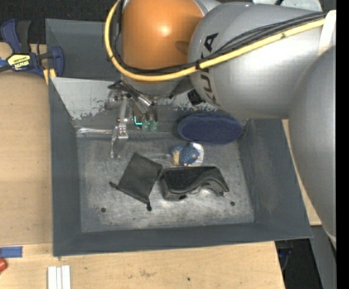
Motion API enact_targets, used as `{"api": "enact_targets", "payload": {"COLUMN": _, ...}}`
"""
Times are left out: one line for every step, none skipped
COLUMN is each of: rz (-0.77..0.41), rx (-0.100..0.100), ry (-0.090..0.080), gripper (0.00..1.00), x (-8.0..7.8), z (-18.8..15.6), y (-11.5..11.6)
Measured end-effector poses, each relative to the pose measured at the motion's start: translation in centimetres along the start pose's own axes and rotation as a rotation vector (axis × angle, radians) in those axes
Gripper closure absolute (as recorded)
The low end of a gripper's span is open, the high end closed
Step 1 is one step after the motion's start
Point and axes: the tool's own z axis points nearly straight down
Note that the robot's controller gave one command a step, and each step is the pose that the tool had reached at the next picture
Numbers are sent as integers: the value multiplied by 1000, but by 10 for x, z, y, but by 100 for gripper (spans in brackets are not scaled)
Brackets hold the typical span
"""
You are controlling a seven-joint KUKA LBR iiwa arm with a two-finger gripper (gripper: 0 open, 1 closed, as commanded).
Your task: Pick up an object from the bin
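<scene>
Glossy orange dome, end effector opening impossible to tell, limp black cloth square, navy oval pad

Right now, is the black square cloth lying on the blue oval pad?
No, the black cloth lies flat on the bin floor, apart from the blue oval pad.

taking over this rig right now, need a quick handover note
Hand: low over the far-left floor of the grey metal bin, carrying nothing that I can see.
Things: the dark grey square fabric pouch lies nearest, the black curved moulded piece to its right, the small blue-and-white round thing behind them, and the dark blue oval pad by the far wall.
Done: nothing lifted.
Left: grasp one thing and raise it.
</scene>
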Motion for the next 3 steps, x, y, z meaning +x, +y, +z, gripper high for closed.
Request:
{"api": "enact_targets", "payload": {"rz": 23, "rx": 2, "ry": 1, "gripper": 0, "x": 0, "z": 90, "y": -49}}
{"api": "enact_targets", "payload": {"rz": -80, "rx": 2, "ry": 0, "gripper": 0, "x": 28, "z": 147, "y": -98}}
{"api": "enact_targets", "payload": {"rz": 4, "rx": -5, "ry": -18, "gripper": 0, "x": 78, "z": 162, "y": -119}}
